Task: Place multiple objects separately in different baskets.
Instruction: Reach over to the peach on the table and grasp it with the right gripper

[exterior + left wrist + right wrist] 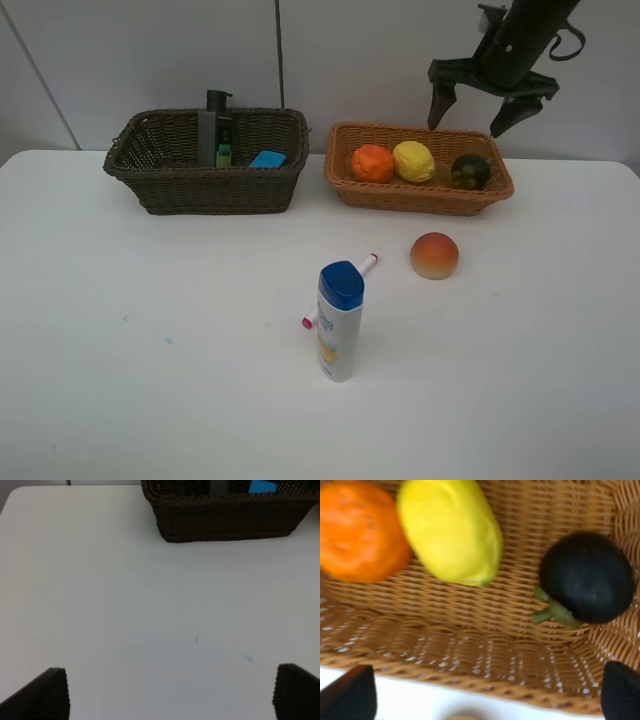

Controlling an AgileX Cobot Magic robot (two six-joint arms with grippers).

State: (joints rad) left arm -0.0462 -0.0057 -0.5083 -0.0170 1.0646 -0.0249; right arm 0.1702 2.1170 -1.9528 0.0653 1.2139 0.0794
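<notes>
Fruit sorting in hand — right gripper [467,125] spread, empty, above tan basket [420,198]. Your next move: reach peach [434,255] on surface [150,350], pinch squarely — left gripper [172,695] spread too.

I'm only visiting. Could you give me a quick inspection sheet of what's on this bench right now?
Surface: white table, faint specks.
Job's things: pump bottle and blue-sided eraser in dark basket; orange, lemon, mangosteen in tan basket; peach, upright blue-capped bottle, marker on table.
Clutter: nothing seen.
Tools: right tool open above tan basket; left tool open over table.
Cables: dark loop beside right arm, possibly a cable.
Surroundings: pale panelled wall.
</notes>
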